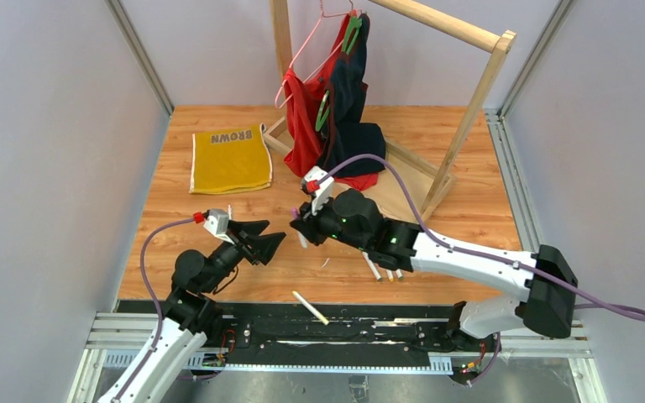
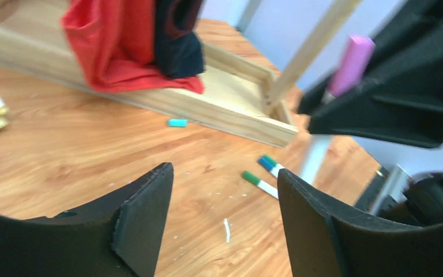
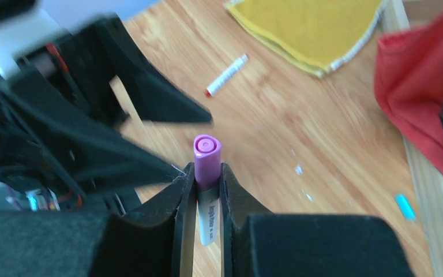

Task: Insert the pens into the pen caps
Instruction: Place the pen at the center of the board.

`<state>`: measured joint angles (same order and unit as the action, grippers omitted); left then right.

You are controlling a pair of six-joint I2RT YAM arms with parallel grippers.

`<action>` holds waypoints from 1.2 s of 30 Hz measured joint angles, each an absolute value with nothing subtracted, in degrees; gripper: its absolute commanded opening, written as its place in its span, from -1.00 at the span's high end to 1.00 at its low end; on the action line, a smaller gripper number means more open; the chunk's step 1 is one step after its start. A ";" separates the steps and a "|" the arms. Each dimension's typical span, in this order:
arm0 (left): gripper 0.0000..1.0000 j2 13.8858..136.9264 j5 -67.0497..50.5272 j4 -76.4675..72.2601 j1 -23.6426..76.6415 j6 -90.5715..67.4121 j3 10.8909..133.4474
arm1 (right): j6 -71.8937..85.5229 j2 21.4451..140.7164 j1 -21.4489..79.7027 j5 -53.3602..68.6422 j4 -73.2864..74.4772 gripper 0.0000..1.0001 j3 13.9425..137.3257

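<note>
Right wrist view: my right end effector (image 3: 206, 173) is clenched on a purple-capped pen (image 3: 207, 154), cap uppermost. Left wrist view: my left end effector (image 2: 224, 182) is released and holds nothing. On the wooden surface (image 2: 63, 156) lie a green-tipped pen (image 2: 259, 184), a blue-ended pen (image 2: 270, 164) just beside it, and a teal cap (image 2: 177, 122) near the rack base (image 2: 219, 112).
</note>
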<state>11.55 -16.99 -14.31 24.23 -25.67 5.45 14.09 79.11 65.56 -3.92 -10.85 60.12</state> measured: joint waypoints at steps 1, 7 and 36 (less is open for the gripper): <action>-0.49 11.57 -14.81 -12.69 24.16 -25.47 5.82 | 13.74 77.71 64.97 -3.99 -8.21 0.99 59.44; -0.52 16.51 -0.75 -2.50 24.16 -25.32 9.78 | 13.85 73.63 59.40 -1.74 6.07 0.99 52.25; -0.36 43.31 15.81 10.79 6.26 -26.63 19.97 | 10.41 90.59 50.94 4.38 26.74 0.15 52.34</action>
